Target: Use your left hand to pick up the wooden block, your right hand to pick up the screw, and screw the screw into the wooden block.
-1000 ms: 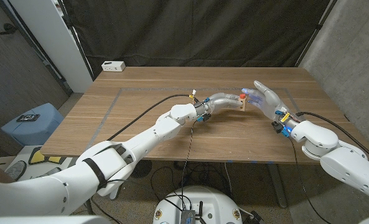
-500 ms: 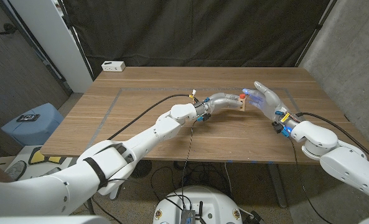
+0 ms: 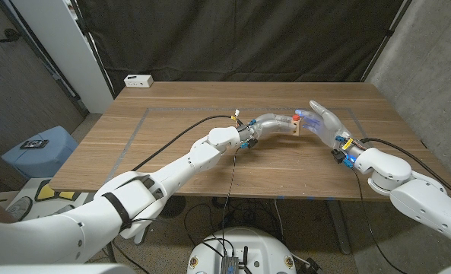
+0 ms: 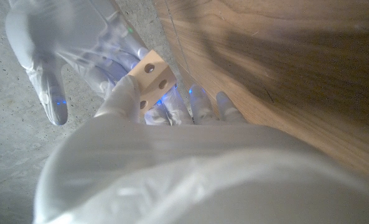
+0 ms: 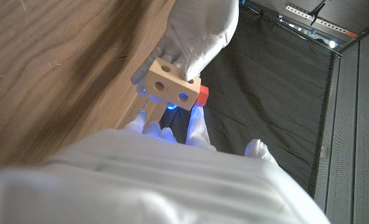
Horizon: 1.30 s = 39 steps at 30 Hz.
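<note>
The pale wooden block [image 3: 294, 128], with round holes in its faces, is held above the table's middle by my left hand [image 3: 274, 122]. That hand grips it from one side in the right wrist view, where the left hand [image 5: 195, 30] sits behind the block [image 5: 170, 82]. The red-headed screw [image 3: 295, 119] sits at the block's top edge, and its head [image 5: 201, 94] pokes out past the block. My right hand [image 3: 325, 122] comes in from the right, open, its fingertips reaching toward the screw, the thumb held away from it. The block [image 4: 150, 76] also faces the left wrist camera.
A white power strip [image 3: 138, 80] lies at the table's far left corner. A black cable [image 3: 176, 141] trails across the table [image 3: 172, 114] toward my left wrist. A dark curtain hangs behind the table.
</note>
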Motion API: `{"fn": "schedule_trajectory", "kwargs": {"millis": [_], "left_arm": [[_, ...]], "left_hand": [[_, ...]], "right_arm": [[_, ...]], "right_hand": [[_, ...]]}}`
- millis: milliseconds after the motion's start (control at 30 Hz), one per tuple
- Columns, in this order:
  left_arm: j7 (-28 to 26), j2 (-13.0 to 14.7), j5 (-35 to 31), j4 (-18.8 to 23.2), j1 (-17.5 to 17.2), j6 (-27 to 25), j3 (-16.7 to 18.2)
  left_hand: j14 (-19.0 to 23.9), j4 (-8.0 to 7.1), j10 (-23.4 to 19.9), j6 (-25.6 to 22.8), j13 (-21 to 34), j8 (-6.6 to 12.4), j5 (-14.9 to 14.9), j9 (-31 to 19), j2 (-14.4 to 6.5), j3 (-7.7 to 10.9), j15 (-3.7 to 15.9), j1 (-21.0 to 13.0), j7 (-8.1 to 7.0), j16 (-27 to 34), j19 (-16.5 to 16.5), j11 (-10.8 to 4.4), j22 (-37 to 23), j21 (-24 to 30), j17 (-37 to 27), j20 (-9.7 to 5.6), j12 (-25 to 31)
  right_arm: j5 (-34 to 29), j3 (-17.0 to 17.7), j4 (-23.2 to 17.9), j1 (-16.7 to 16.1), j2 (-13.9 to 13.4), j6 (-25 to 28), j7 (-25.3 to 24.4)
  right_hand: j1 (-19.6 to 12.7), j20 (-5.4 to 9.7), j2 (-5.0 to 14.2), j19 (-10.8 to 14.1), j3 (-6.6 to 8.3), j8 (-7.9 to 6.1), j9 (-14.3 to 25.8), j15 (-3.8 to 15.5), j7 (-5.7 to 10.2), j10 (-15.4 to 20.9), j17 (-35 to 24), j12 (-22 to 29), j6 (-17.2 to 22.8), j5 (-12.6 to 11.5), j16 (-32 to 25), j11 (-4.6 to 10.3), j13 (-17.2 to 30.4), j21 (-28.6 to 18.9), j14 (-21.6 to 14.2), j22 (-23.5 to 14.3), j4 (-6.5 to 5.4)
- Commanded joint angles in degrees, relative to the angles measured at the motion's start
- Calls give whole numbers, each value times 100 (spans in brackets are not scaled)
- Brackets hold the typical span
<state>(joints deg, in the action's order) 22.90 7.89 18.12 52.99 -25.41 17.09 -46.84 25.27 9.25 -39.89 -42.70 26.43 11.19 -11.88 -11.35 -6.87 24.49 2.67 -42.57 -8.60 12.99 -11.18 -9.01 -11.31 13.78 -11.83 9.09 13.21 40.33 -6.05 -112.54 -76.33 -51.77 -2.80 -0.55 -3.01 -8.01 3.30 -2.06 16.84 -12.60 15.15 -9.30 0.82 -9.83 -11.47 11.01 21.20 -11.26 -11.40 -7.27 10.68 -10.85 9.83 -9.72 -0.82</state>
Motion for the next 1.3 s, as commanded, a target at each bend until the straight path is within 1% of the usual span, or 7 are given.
{"fn": "schedule_trajectory", "kwargs": {"millis": [33, 433, 500, 700, 1300], "left_arm": [[10, -33, 2, -74, 32, 14, 0], [33, -82, 1, -181, 79, 53, 1], [32, -83, -3, -183, 81, 54, 0], [47, -89, 5, -200, 86, 50, 2], [84, -147, 22, -343, 114, 129, 16]], "left_hand": [[68, -37, -13, -236, 31, 50, -22, -8, -48, 58, -11, -4, 157, 54, -41, 6, -14, 18, -28, 12, 25], [70, -43, -20, -225, 32, 45, -23, -8, -51, 60, -5, 4, 154, 52, -40, 16, -14, 17, -28, 9, 28], [73, -41, -13, -221, 32, 43, -23, -8, -48, 61, -3, 3, 146, 52, -40, -2, -14, 17, -27, 11, 25], [70, -44, -13, -219, 32, 43, -24, -8, -54, 66, -12, 5, 158, 51, -37, -1, -14, 16, -28, 21, 25], [65, -35, -18, -225, 32, 45, -23, -7, -47, 63, -10, -2, 154, 50, -42, 4, -14, 17, -27, 8, 26]], "right_arm": [[23, -51, 45, 44, 5, -28, 1], [40, -56, 43, 31, -5, -39, -19], [44, -55, 39, 26, -8, -38, -22], [54, -42, 13, -17, -17, -25, -56], [65, 56, -114, -166, -51, 51, -192]], "right_hand": [[54, -30, 14, -7, -41, -68, 13, -30, -6, -428, -16, 10, 107, -30, 3, -5, 17, -7, 765, -15, -5], [59, -20, 16, 1, -45, -140, 16, -27, -66, -410, -16, 22, 299, -32, -1, -4, 17, -12, 760, -15, -9], [59, -14, 17, 3, -45, -151, 17, -28, -75, -410, -16, 22, 326, -33, -3, -8, 17, -12, 757, -15, -10], [59, -13, 20, 7, -45, -180, 25, -25, -78, -399, -15, 27, 390, -34, -4, -13, 17, -14, 757, -15, -11], [54, -7, 25, 8, -45, -203, 42, -21, -81, -382, -15, 33, 433, -36, -7, -28, 17, -15, 750, -15, -10]]}}
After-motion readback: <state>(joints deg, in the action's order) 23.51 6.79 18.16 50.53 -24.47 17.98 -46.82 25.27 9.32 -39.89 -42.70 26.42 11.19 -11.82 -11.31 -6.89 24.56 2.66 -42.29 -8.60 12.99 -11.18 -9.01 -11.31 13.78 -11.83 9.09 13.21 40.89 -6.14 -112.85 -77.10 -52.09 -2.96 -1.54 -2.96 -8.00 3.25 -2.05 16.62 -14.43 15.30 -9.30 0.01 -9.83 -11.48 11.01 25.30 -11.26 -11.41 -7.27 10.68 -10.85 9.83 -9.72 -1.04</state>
